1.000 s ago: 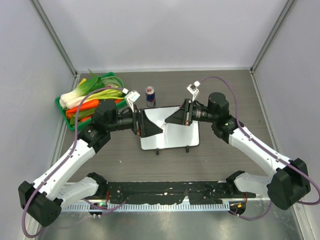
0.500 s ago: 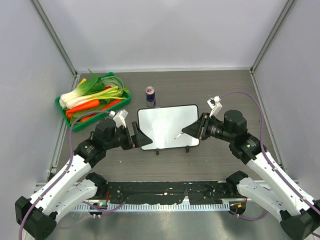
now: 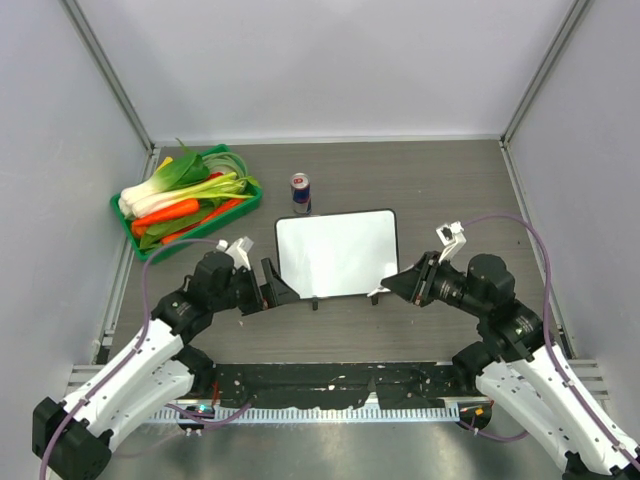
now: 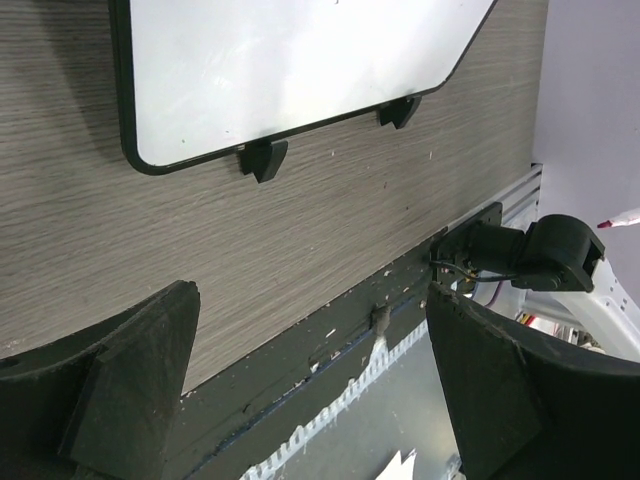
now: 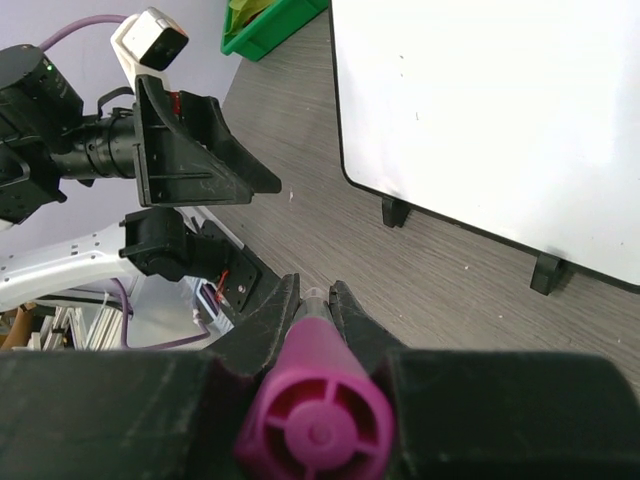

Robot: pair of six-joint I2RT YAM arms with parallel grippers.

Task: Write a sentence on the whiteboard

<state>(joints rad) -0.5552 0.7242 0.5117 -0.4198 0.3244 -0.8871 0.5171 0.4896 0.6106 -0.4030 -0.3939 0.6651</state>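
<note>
One whiteboard (image 3: 336, 254) lies flat on the tabletop (image 3: 450, 190), its face white. Behind it stands one can (image 3: 300, 193), and off to its far left sits one green tray (image 3: 225, 153) of vegetables. A second ago both pincers hung over the whiteboard. Now the left pincer (image 3: 272, 290) is spread wide beside its near-left corner, and the right pincer (image 3: 395, 285) is beside its near-right corner. The right wrist view shows the one magenta marker (image 5: 315, 425) pinched there. The left wrist view shows the whiteboard's two black feet (image 4: 262, 158) up close.

Top cam looks down from rear, wide; L, R wrist cams sit low, close-in; all three share the whiteboard (image 3: 337, 254).
</note>
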